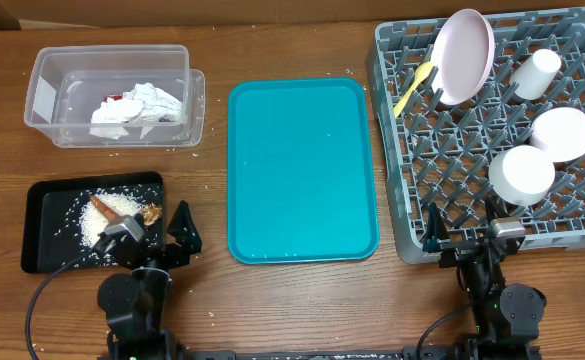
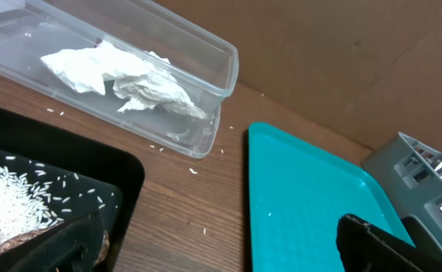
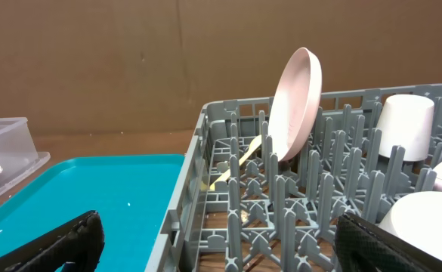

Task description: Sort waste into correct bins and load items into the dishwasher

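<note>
The clear tub [image 1: 42,90] at the back left holds the white napkin [image 1: 132,105] and the dark-red wrapper [image 1: 115,97]. The black tray [image 1: 47,200] holds rice [image 1: 92,225], the carrot-like stick [image 1: 100,205] and the brown chunk [image 1: 150,213]. The grey rack [image 1: 387,150] holds the pink plate [image 1: 464,55] on edge, the yellow spoon [image 1: 414,88], the white cup [image 1: 537,73], the pink bowl [image 1: 564,133] and the whitish bowl [image 1: 521,175]. My left gripper [image 1: 162,235] is open and empty by the black tray's right edge. My right gripper [image 1: 467,235] is open and empty at the rack's front edge.
The teal tray [image 1: 302,170] lies bare between the black tray and the rack. A few rice grains lie loose on the wood [image 2: 193,171] near the tub. A brown wall stands behind the table [image 3: 130,68].
</note>
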Controlling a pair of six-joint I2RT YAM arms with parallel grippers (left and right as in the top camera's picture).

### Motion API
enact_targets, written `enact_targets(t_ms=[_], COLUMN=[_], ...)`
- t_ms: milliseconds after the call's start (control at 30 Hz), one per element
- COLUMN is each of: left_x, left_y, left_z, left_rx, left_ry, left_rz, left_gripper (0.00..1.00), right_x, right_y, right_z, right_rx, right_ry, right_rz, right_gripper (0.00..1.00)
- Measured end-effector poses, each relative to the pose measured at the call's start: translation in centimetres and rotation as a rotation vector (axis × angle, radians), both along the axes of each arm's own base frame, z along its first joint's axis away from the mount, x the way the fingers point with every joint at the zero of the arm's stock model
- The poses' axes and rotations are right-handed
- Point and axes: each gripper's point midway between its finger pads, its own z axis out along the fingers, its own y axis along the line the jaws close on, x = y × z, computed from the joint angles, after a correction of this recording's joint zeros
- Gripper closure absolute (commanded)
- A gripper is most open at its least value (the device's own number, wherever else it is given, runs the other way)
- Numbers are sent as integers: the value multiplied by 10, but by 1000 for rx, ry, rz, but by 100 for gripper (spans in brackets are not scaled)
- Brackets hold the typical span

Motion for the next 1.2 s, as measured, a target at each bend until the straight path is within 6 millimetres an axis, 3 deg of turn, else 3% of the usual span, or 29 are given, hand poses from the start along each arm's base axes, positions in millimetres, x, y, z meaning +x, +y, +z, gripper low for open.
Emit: enact_targets(t_ms=[200, 567, 700, 1200], left_x=[-8, -11, -13, -13], left_y=[-13, -36, -36, -36], left_z=[-12, 14, 26, 27], left_rx=[76, 193, 204, 222], left_ry=[43, -80, -131, -135], left_rz=[-57, -147, -141, -143], left_gripper=[0, 0, 0, 0], right_x=[0, 0, 0, 0], right_y=[0, 0, 0, 0], right_z=[0, 0, 0, 0], right_rx=[0, 0, 0, 0], right_ry=[0, -1, -1, 0], right_rz=[-1, -1, -1, -3], right_gripper=[0, 0, 0, 0])
